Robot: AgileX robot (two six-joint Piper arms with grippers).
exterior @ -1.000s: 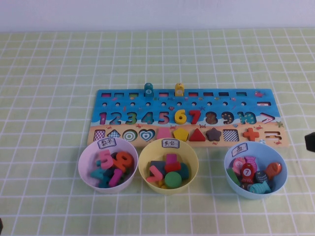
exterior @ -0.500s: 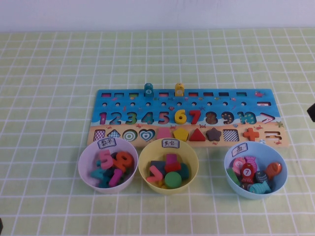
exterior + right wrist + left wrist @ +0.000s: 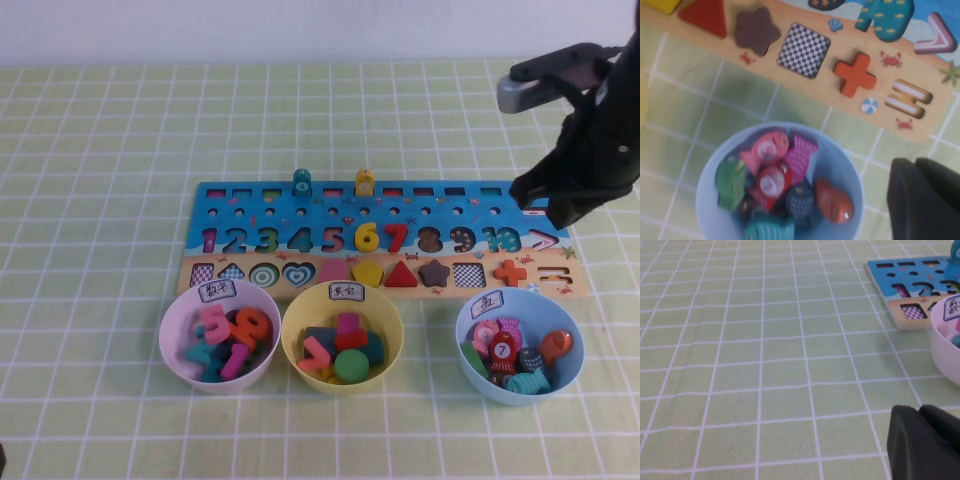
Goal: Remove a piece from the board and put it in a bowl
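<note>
We look down on a green checked tablecloth (image 3: 100, 150) with the long puzzle board (image 3: 250, 192) lying across the middle. Its row of coloured numbers reads 1 through 10, followed by a pink "greater than" sign. Below, on the tan strip, sit the shape pieces: the red triangle (image 3: 400, 275) rests in its slot between a yellow pentagon (image 3: 367, 273) and a brown star (image 3: 434, 272), with a red plus (image 3: 509, 272) further toward the right.

Three bowls stand in a row just in front of the board, each with a small white handwritten label on its rim; the writing is in Chinese characters. The pale pink bowl (image 3: 172, 352) holds numbers, the yellow bowl (image 3: 295, 350) in the middle holds shapes, and the light blue bowl (image 3: 470, 362) holds fish, one marked 7.

Our right gripper (image 3: 560, 205) hangs over the board's right end, above the number 10; its jaws are closed, and it touches nothing we can see. Our left gripper (image 3: 925, 442) shows only as a dark body low over the cloth, at the near left corner of the view, well away from the board and the pink bowl; its jaws are likewise closed.
</note>
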